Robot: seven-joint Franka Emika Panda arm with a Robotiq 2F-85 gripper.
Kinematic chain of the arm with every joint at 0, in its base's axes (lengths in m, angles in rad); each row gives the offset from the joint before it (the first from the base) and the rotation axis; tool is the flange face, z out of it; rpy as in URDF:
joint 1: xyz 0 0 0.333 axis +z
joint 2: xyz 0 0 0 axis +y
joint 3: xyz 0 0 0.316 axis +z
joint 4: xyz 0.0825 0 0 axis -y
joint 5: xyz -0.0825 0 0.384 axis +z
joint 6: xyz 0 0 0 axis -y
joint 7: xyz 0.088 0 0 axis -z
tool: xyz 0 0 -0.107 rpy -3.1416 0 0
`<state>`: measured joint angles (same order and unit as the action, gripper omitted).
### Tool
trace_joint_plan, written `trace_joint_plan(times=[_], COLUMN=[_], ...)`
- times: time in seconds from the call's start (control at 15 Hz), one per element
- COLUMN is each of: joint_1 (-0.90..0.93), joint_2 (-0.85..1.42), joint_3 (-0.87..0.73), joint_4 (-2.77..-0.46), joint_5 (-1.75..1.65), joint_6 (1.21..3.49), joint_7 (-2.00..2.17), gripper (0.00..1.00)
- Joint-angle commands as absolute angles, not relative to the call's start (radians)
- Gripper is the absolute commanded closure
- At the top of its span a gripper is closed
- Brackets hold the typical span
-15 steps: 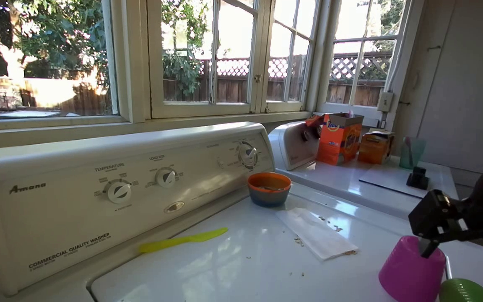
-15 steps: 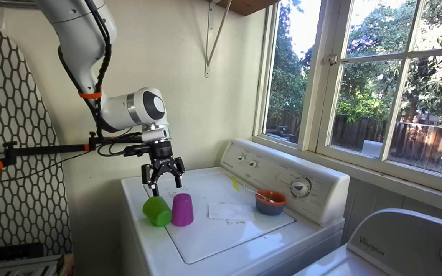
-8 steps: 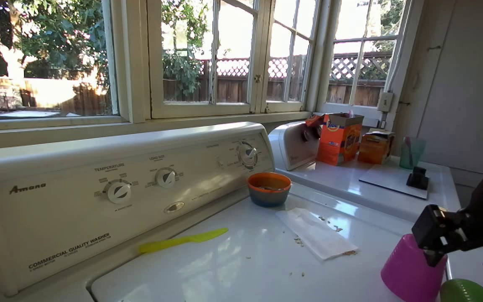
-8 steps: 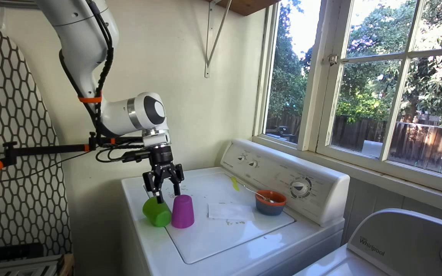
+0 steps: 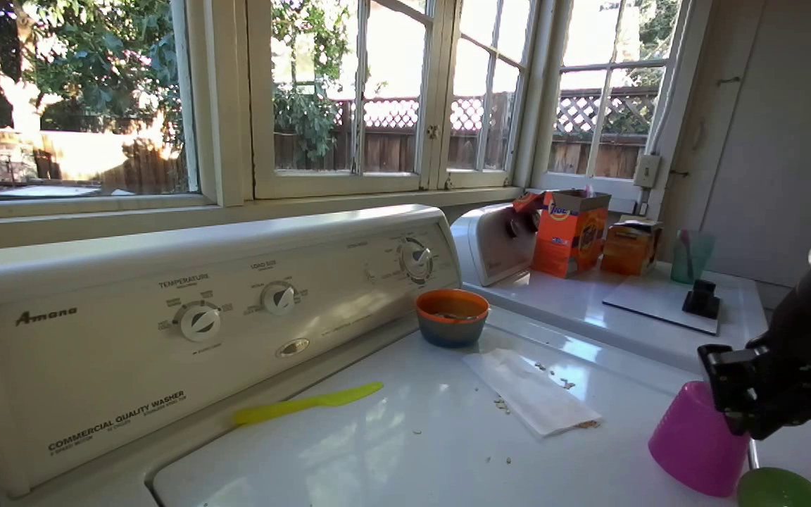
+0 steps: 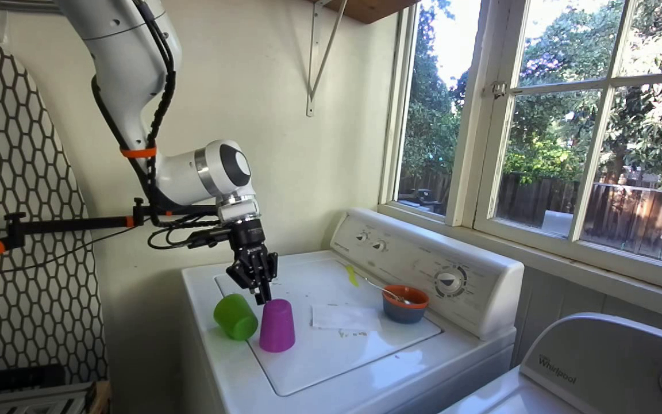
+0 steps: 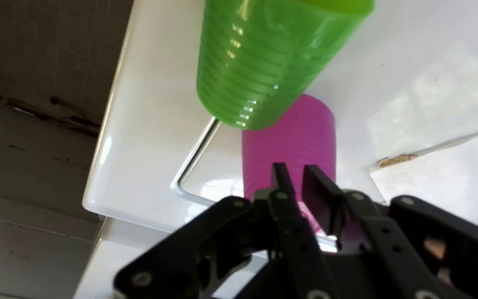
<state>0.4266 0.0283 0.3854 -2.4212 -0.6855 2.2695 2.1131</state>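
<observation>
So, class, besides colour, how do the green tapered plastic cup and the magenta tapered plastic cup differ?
The green cup lies on its side; the magenta cup stands narrow end up. In the wrist view, the black two-fingered pincer partly hides the magenta cup but not the green cup. Both are ribbed and sit on the white washer.

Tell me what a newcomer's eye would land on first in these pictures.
Probably the bright pink cup standing on the white washer, its narrow end up, with the green cup lying on its side next to it. Next, the black pincer, shut, right by the top of the pink cup; contact is hard to tell. After those, the lime-yellow knife and the orange-rimmed bowl stand out near the control panel.
</observation>
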Motion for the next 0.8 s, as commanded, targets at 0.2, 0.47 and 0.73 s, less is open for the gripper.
trace_joint_plan(times=[0.2,0.47,0.73], joint_1=[0.408,0.406,0.406], joint_2=[0.084,0.095,0.079], joint_3=[0.362,0.342,0.339], joint_4=[-2.431,-2.418,-2.411], joint_5=[-0.773,-0.828,-0.844], joint_6=[2.289,2.270,2.265], joint_7=[2.139,2.150,2.142], gripper=[1.00,1.00,1.00])
